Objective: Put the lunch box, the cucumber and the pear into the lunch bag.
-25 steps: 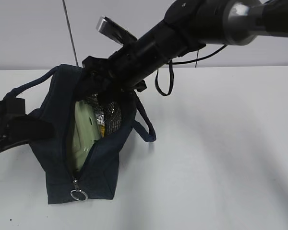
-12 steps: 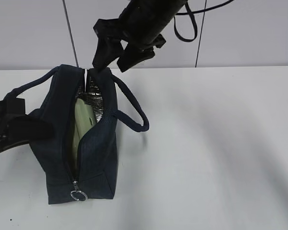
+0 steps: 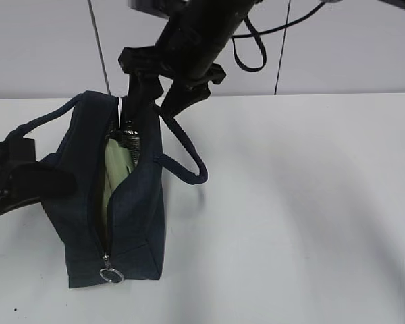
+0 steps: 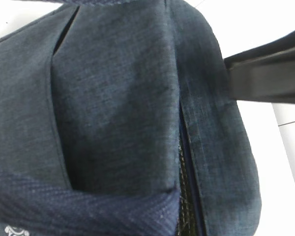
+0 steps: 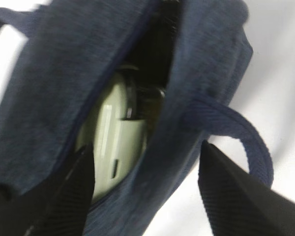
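Observation:
The navy lunch bag (image 3: pixel 138 202) stands at the left, its zipper open. The sage-green lunch box (image 3: pixel 115 177) stands on edge inside it and also shows in the right wrist view (image 5: pixel 115 142). The cucumber and the pear are hidden. My right gripper (image 3: pixel 155 91) is open and empty at the bag's far end. In the right wrist view its fingers (image 5: pixel 76 189) straddle the bag's right wall (image 5: pixel 187 118). My left gripper (image 3: pixel 23 177) is against the bag's left side, where the strap handle (image 3: pixel 44 120) runs into it. The left wrist view shows mostly bag fabric (image 4: pixel 118 108).
The bag's right handle (image 3: pixel 185 158) loops out onto the white table (image 3: pixel 297 202). The zipper's metal ring pull (image 3: pixel 111 275) hangs at the near end. A thin dark pole (image 3: pixel 100 50) stands against the back wall.
My right gripper has moved a little and its fingers now straddle the bag's right wall. The bag's opening has narrowed, hiding part of the foil lining and the yellow patch. The left gripper has not moved.

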